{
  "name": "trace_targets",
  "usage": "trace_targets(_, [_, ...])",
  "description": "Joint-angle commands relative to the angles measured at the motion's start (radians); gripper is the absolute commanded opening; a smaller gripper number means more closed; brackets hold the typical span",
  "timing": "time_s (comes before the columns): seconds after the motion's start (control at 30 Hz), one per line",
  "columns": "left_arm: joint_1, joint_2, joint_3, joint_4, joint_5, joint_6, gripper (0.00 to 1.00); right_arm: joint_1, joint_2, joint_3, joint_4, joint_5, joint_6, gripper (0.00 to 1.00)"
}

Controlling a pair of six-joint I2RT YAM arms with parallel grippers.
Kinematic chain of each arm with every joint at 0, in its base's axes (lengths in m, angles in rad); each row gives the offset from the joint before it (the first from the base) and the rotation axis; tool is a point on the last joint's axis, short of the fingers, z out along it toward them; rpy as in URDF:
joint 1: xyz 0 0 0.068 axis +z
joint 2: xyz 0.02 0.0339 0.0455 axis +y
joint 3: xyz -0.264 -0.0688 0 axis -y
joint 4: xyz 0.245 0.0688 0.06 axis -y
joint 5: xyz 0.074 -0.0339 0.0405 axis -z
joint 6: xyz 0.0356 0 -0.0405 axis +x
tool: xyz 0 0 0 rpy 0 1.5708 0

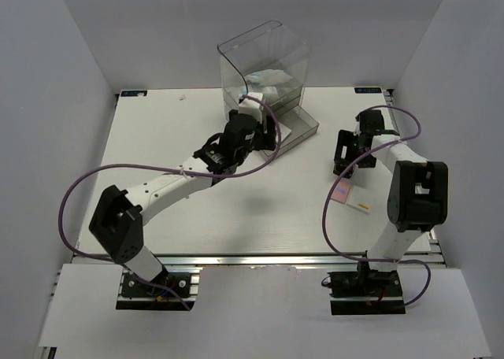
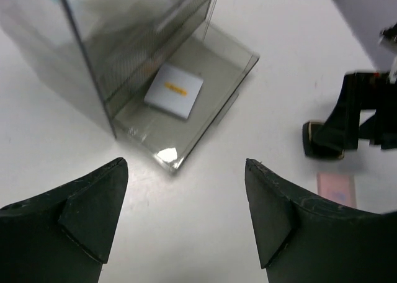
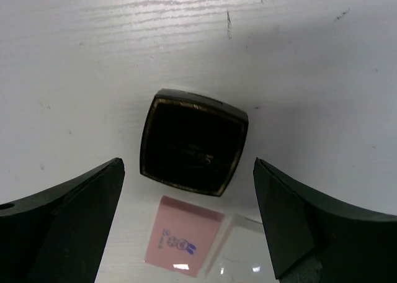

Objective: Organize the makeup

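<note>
The right gripper (image 3: 187,165) hung open over the table (image 3: 93,47), its jaws spread wide to either side of the black square compact (image 3: 193,141) without touching it. The compact lay flat on the table, with the pink square palette (image 3: 183,234) just beside it and a clear flat piece (image 3: 243,246) next to the palette. The left gripper (image 2: 185,171) was likewise released and held nothing, hovering in front of the clear drawer box (image 2: 93,41). The box's bottom drawer (image 2: 217,66) stood pulled out, and a white square packet (image 2: 174,89) with a yellow mark lay inside it
</note>
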Motion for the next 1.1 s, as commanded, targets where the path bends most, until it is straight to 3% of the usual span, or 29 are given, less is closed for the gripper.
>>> trace_targets(0.0, [0.004, -0.103, -0.119, -0.053, -0.011, -0.101, 0.85, 0.026, 0.059, 0.082, -0.055, 0.085, 0.086, 0.89])
trace_targets(0.4, [0.004, -0.292, -0.303, -0.09, -0.083, -0.218, 0.87, 0.057, 0.134, 0.096, -0.066, 0.157, 0.077, 0.87])
trace_targets(0.67, [0.004, -0.335, -0.359, -0.086, -0.099, -0.274, 0.88, 0.057, 0.111, 0.076, -0.037, 0.071, 0.014, 0.53])
trace_targets(0.8, [0.004, -0.358, -0.369, -0.096, -0.111, -0.28, 0.88, 0.059, 0.105, 0.113, -0.008, 0.008, -0.114, 0.36])
trace_targets(0.9, [0.004, -0.377, -0.391, -0.098, -0.125, -0.294, 0.88, 0.08, 0.076, 0.162, 0.03, -0.13, -0.216, 0.28])
trace_targets(1.07, [0.006, -0.426, -0.437, -0.095, -0.133, -0.34, 0.88, 0.15, 0.043, 0.257, 0.047, -0.464, -0.518, 0.12])
